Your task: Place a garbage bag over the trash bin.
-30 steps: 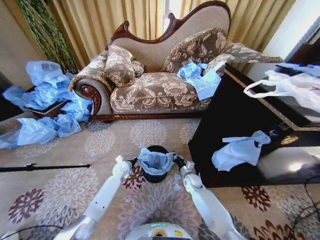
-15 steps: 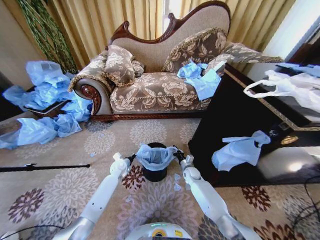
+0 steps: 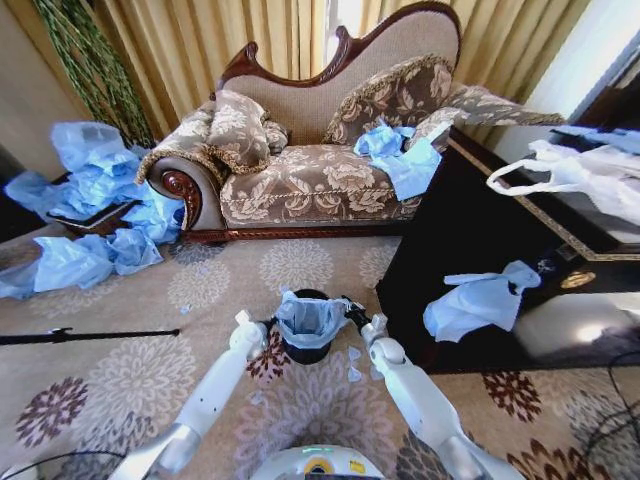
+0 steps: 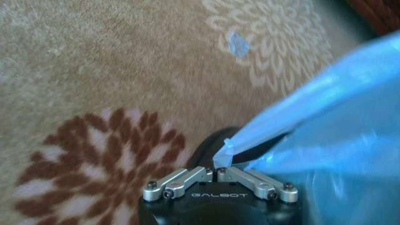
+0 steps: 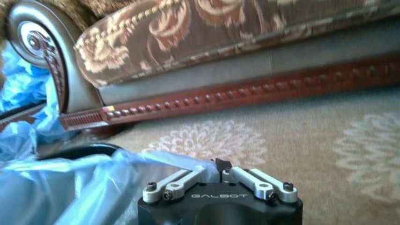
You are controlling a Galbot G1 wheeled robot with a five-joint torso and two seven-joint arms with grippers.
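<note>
two grippers are held at opposite sides of the trash bin (image 3: 308, 350), a small black cylinder standing on the patterned carpet (image 3: 130, 390). the garbage bag (image 3: 310, 318), thin and light blue, is stretched between them, its open mouth spread over the bin's top. the left gripper (image 3: 268, 324) is closed on a pinched corner of the bag's edge; in the left wrist view a small fold of blue plastic (image 4: 226, 151) is seen clamped between the meeting fingertips, with the bin's dark rim just beyond them. the right gripper (image 3: 350, 311) is closed on the bag's opposite edge; in the right wrist view the plastic (image 5: 93, 187) is bunched beside and under the fingers and the bin's rim (image 5: 81, 151) curves just past them. the edges are judged to be held apart so that the mouth stays wide and taut enough to be drawn down around the rim. inside the bin, the bag's body is seen sagging loosely into the hollow; nothing else can be made out in it. the rim on the far side from the grippers is left uncovered, so the fitting is judged to be unfinished.
</note>
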